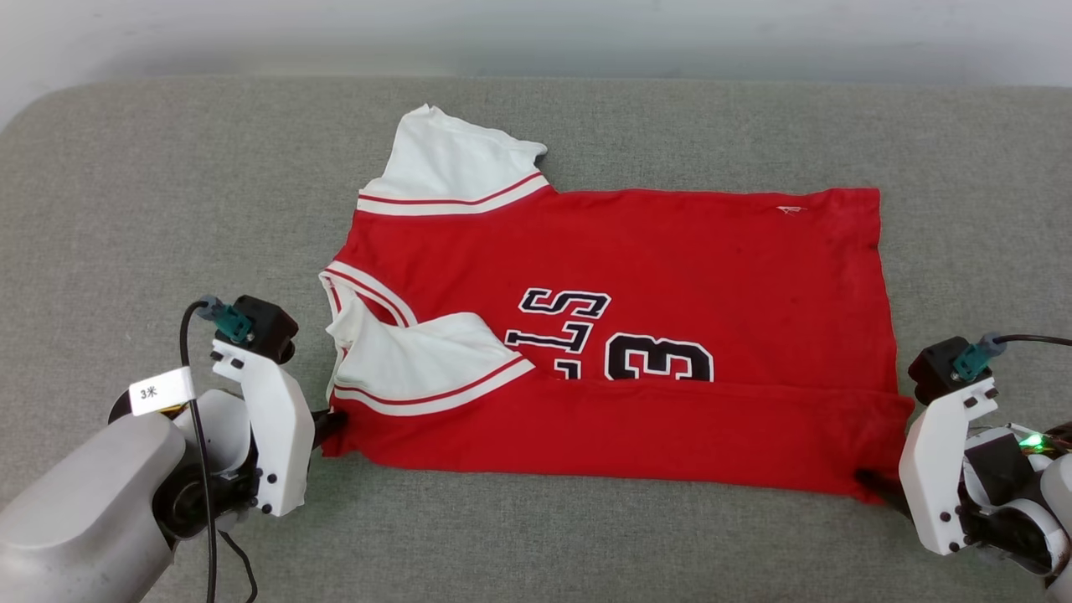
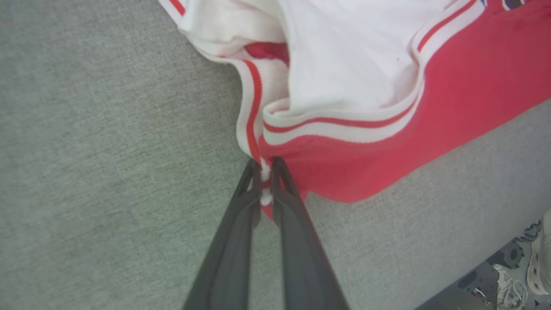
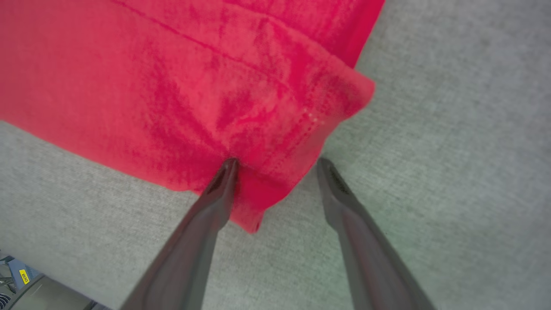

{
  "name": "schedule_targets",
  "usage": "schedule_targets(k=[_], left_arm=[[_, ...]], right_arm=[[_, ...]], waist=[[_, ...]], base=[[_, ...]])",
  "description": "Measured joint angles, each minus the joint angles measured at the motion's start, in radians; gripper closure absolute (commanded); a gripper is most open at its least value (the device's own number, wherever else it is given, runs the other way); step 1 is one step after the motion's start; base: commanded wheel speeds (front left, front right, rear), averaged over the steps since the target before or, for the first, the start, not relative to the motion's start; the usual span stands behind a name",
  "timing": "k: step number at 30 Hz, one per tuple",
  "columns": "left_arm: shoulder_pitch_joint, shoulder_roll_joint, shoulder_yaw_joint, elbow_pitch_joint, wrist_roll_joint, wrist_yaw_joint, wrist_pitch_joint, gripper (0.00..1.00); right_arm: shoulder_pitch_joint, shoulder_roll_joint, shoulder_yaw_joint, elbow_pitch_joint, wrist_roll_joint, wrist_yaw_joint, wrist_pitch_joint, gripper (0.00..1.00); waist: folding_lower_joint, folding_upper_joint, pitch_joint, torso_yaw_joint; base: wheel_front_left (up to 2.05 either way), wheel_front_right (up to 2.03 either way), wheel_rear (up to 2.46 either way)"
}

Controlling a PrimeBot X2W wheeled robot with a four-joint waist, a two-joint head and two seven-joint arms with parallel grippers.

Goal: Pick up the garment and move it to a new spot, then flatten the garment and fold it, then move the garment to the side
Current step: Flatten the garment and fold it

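Grey fabric bench (image 1: 167,167) carries the garment (image 1: 670,251) flat at centre, its near edge folded over lengthwise. The left gripper (image 2: 267,165) jaws clench the collar corner, probably keeping the fold taut. The right gripper (image 3: 275,165) jaws stand released, straddling the hem corner.

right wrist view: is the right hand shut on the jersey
No, the right hand stands open, fingers apart around a corner of the jersey.
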Motion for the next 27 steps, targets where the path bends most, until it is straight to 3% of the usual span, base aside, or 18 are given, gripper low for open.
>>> schedule_targets(k=[7,15,27], left_arm=[[0.022,0.002,0.0,0.012,-0.014,-0.001,-0.029,1.0],[0.071,0.03,0.007,-0.021,-0.028,0.001,-0.062,1.0],[0.231,0.134,0.021,-0.184,-0.06,0.074,-0.126,1.0]], right_arm=[[-0.009,0.009,0.02,0.017,0.058,0.002,-0.081,1.0],[0.043,-0.042,0.006,-0.067,0.098,0.003,-0.153,1.0],[0.198,-0.097,-0.117,-0.241,0.102,0.004,-0.141,1.0]], waist=[[0.0003,0.0,-0.033,-0.01],[0.0003,0.0,-0.105,-0.016],[0.0003,0.0,-0.179,-0.038]], base=[[0.0,0.0,0.0],[0.0,0.0,0.0],[0.0,0.0,0.0]])
